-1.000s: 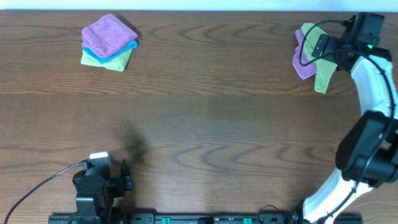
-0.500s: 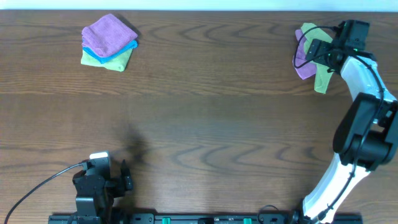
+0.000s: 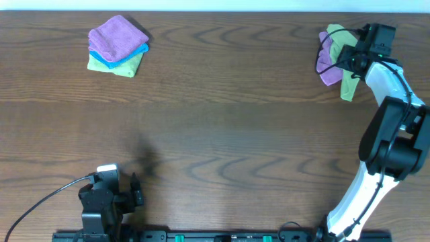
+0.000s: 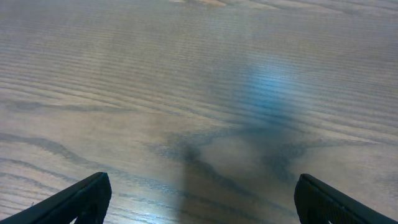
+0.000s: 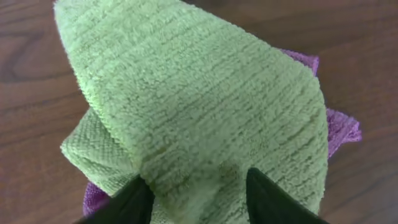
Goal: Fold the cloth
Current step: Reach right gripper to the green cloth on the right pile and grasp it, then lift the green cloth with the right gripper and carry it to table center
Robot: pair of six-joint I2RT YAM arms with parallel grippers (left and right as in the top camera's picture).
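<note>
Lime-green microfibre cloth point(image 3: 347, 85) lies crumpled at the far right corner of the table, rucked into a loose, uneven heap rather than spread flat. In the right wrist view its looped, ribbed pile point(image 5: 199, 106) fills most of the picture. It rises in a broad, rounded ridge that narrows to a blunt point at the top left, and a smaller flap sticks out low on the left side. No tag shows in either view.

The right gripper point(image 3: 342, 56) is down on this heap, its jaws drawn partway together. The two black fingers point(image 5: 273, 199) stand on either side of a raised fold of the green fabric, closing on it but not yet pinching it.

Under the green one lies a crumpled purple microfibre cloth point(image 3: 327, 68). Its edge peeks out on the right and at the lower left in the wrist view point(image 5: 341, 127). From overhead it bulges out on the side of the heap towards the table's middle, and a strip of green trails from the heap towards the near edge.

The dark wood-grain table point(image 3: 235, 121) is bare across its middle. At the far left corner, well apart from the heap, sits a neat stack of folded cloths: a folded purple one point(image 3: 117, 35) on top, a folded blue one point(image 3: 138, 50) in the middle, a folded yellow-green one point(image 3: 127, 66) at the bottom.

The left gripper point(image 3: 136, 190) sits at the near left edge, jaws spread wide, holding nothing, with only tabletop between its fingertips point(image 4: 199, 205).
</note>
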